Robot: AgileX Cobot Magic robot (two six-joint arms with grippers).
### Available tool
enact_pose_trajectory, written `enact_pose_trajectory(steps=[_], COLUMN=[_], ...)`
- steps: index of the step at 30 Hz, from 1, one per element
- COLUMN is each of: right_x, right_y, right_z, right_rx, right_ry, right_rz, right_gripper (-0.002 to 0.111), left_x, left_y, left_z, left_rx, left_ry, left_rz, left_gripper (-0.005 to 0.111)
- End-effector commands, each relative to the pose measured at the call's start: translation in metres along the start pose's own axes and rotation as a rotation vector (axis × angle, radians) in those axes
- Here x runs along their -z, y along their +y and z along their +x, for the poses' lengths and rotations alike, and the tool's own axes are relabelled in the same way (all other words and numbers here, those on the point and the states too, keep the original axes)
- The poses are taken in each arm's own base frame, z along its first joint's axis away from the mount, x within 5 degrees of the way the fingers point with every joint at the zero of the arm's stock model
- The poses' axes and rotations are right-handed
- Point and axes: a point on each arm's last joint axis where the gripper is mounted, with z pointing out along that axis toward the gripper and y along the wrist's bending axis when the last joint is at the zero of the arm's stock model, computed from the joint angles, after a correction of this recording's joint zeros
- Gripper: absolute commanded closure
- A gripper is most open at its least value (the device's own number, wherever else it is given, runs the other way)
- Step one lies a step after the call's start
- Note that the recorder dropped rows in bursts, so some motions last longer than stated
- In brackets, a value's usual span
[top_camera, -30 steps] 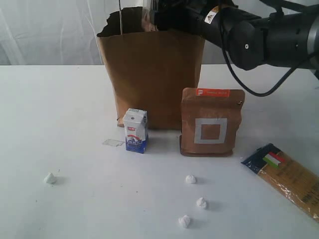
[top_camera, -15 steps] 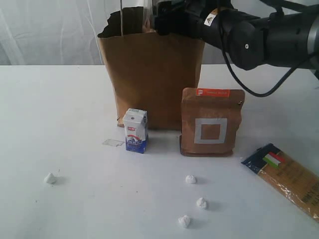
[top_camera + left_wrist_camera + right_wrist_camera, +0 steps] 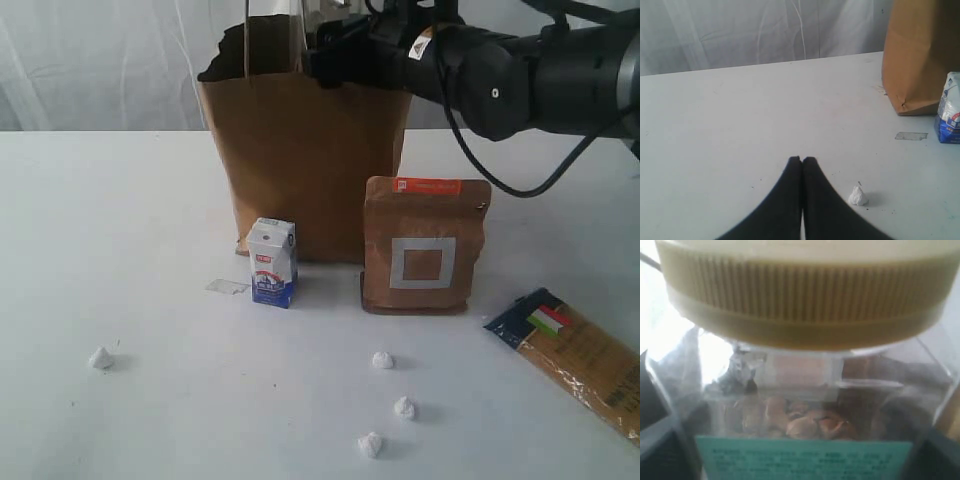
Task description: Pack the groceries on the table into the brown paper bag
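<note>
Nut jar [image 3: 800, 390], rigid, smooth-sided and likely heavy, sits clamped across its body in the right tool [image 3: 325, 40] above the brown paper bag [image 3: 305, 160] mouth, toward the tabletop's [image 3: 130, 250] far edge; left tool [image 3: 802, 161] closed, empty.

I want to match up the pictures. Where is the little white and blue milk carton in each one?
Exterior view: the small white-blue carton stands on the table, just in front of the brown paper bag's lower left corner.
Left wrist view: only part of the carton shows, cut off by the picture's edge, next to the bag.
Right wrist view: not in it; a gold-lidded jar fills the picture.
Shared landmark: the brown paper bag.
</note>
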Motion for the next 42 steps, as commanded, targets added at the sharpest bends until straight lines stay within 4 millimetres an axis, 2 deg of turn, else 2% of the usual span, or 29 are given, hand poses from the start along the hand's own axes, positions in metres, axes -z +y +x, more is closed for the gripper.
enact_pose_trajectory(steps=[1, 11, 25, 30, 37, 42], right_x=[0.002, 0.002, 0.002, 0.006, 0.034, 0.071], right_y=[-0.005, -0.006, -0.006, -0.006, -0.005, -0.003], right_z=[-0.004, -0.003, -0.004, -0.015, -0.050, -0.072], right_rx=[0.007, 0.004, 0.004, 0.000, -0.012, 0.003], right_ry=[-0.008, 0.003, -0.006, -0.084, -0.172, -0.075], right_rz=[0.012, 0.015, 0.015, 0.015, 0.011, 0.003], right_gripper=[0.033, 0.013, 0.013, 0.013, 0.013, 0.013], left_x=[0.000, 0.000, 0.000, 0.000, 0.000, 0.000], left_y=[0.000, 0.000, 0.000, 0.000, 0.000, 0.000], left_z=[0.000, 0.000, 0.000, 0.000, 0.000, 0.000], left_rx=[0.001, 0.001, 0.001, 0.001, 0.001, 0.001], left_ry=[-0.008, -0.008, -0.008, -0.008, -0.008, -0.008], left_rz=[0.006, 0.006, 0.006, 0.006, 0.006, 0.006], left_gripper=[0.107, 0.107, 0.107, 0.107, 0.107, 0.107])
